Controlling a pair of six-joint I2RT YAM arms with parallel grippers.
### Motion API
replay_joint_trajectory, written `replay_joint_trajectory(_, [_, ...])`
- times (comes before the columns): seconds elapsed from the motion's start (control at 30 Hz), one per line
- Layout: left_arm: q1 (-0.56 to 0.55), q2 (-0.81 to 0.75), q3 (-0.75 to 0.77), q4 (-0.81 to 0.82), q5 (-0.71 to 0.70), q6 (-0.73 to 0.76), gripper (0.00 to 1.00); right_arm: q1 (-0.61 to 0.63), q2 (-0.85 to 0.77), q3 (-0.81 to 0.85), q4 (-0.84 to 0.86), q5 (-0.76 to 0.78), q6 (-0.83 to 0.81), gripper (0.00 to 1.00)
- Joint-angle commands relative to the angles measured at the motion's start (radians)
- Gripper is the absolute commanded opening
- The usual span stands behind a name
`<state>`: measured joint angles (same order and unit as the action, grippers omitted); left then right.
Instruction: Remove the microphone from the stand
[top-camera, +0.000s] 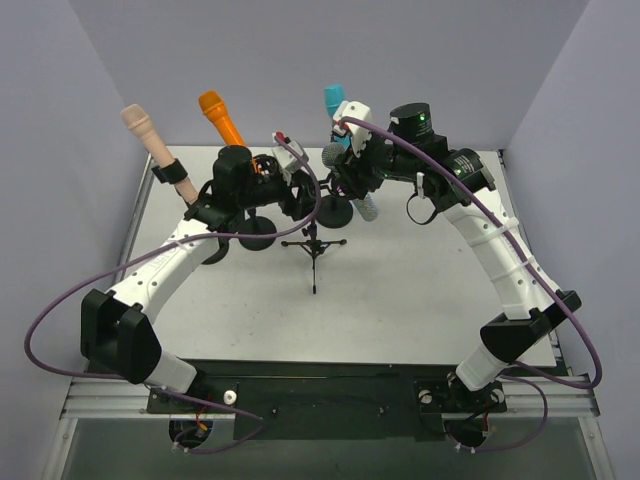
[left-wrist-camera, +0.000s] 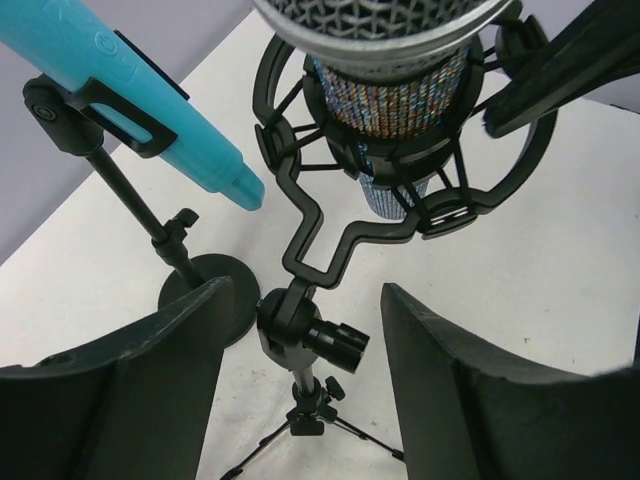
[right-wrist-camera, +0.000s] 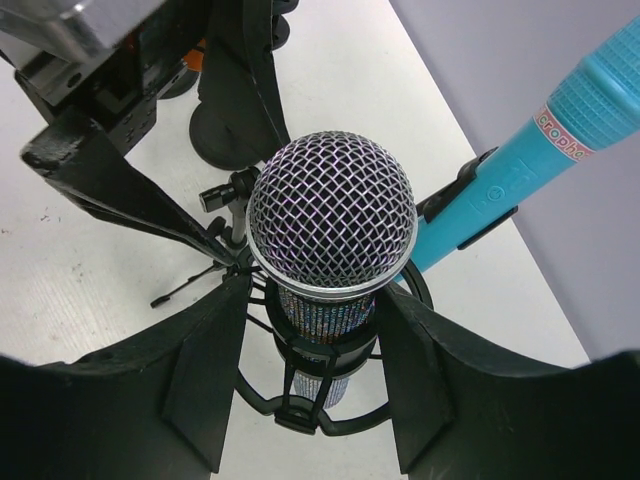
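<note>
The microphone (right-wrist-camera: 332, 210) has a silver mesh head and a glittery body, and it sits in a black shock mount (right-wrist-camera: 315, 405) on a small tripod stand (top-camera: 313, 245). My right gripper (right-wrist-camera: 315, 330) comes down over its head. Its two fingers press the black collar on either side of the body just under the head. My left gripper (left-wrist-camera: 305, 370) is open, lower down. Its fingers straddle the stand's swivel joint (left-wrist-camera: 300, 325) without touching it. The top view shows the microphone (top-camera: 335, 156) between both wrists.
A cyan toy microphone (top-camera: 335, 100) on its own round-base stand (left-wrist-camera: 200, 285) stands close behind. An orange microphone (top-camera: 220, 115) and a beige one (top-camera: 140, 125) stand clipped to the left. The tripod's legs (top-camera: 314, 270) spread toward the table's middle.
</note>
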<state>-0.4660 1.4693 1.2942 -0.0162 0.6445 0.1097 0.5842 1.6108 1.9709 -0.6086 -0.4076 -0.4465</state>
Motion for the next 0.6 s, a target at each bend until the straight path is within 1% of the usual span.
replay_joint_trajectory(0.0, [-0.003,0.026,0.054,0.059,0.02,0.054,0.68,0.014,-0.014,-0.014,0.0,-0.013,0.008,0.48])
replay_joint_trajectory(0.03, [-0.003,0.029,0.056,0.058,0.02,0.053,0.65,0.013,-0.012,-0.01,0.0,-0.013,0.009,0.48])
replay_joint_trajectory(0.07, [-0.003,0.032,0.059,0.061,0.024,0.047,0.58,0.012,-0.009,-0.009,0.001,-0.013,0.011,0.49])
replay_joint_trajectory(0.1, [-0.003,0.034,0.06,0.062,0.029,0.042,0.55,0.012,-0.008,-0.006,0.003,-0.011,0.011,0.48])
replay_joint_trajectory(0.13, [-0.005,0.034,0.065,0.061,0.041,0.032,0.48,0.014,-0.008,-0.004,0.001,-0.01,0.011,0.48])
replay_joint_trajectory(0.2, [-0.006,0.029,0.071,0.059,0.053,0.013,0.4,0.014,-0.009,0.003,0.0,-0.005,0.017,0.49])
replay_joint_trajectory(0.23, [-0.008,0.028,0.071,0.058,0.055,0.004,0.39,0.017,-0.015,0.009,0.0,-0.007,0.02,0.49])
replay_joint_trajectory(0.3, [-0.01,0.017,0.074,0.052,0.069,-0.022,0.33,0.025,-0.031,0.019,-0.022,0.004,0.014,0.49])
replay_joint_trajectory(0.33, [-0.011,0.01,0.076,0.05,0.076,-0.042,0.25,0.025,-0.038,0.019,-0.032,0.006,0.014,0.49])
replay_joint_trajectory(0.47, [-0.013,-0.023,0.077,0.029,0.121,-0.103,0.15,0.031,-0.081,0.017,-0.071,-0.002,0.022,0.5])
replay_joint_trajectory(0.53, [-0.013,-0.05,0.062,0.028,0.133,-0.163,0.11,0.034,-0.11,0.011,-0.091,-0.008,0.026,0.52])
replay_joint_trajectory(0.57, [-0.013,-0.058,0.045,0.028,0.142,-0.169,0.08,0.032,-0.118,0.006,-0.097,-0.013,0.026,0.53])
